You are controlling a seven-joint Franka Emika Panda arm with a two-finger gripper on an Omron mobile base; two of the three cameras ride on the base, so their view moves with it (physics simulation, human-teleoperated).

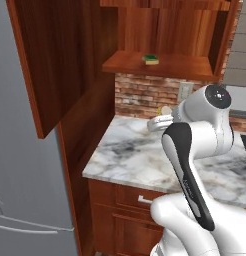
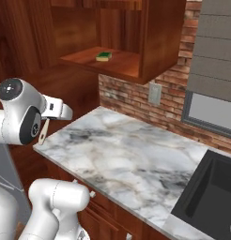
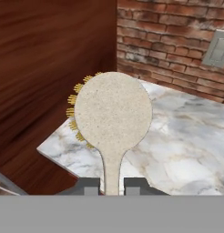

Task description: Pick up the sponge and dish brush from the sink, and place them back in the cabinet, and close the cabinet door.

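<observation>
My gripper (image 3: 112, 185) is shut on the thin handle of the cream dish brush (image 3: 113, 113), whose round head with yellow bristles stands up in front of the hand. It hovers over the left end of the marble counter, below the open cabinet (image 1: 165, 66). The brush (image 1: 166, 109) shows beside my hand (image 1: 160, 121), and it shows edge-on as a cream shape (image 2: 43, 132) too. The green and yellow sponge (image 1: 151, 59) (image 2: 103, 56) lies on the cabinet shelf. The cabinet door (image 1: 55, 55) stands swung open to the left. A corner of the black sink (image 2: 211, 197) lies at the right.
A marble counter (image 2: 131, 159) runs under the cabinet, with a brick wall and a wall socket (image 2: 154, 93) behind it. A tall wooden side panel (image 3: 45, 77) rises at the counter's left end. The grey fridge (image 1: 25, 200) stands further left. Drawers (image 1: 125, 200) sit below the counter.
</observation>
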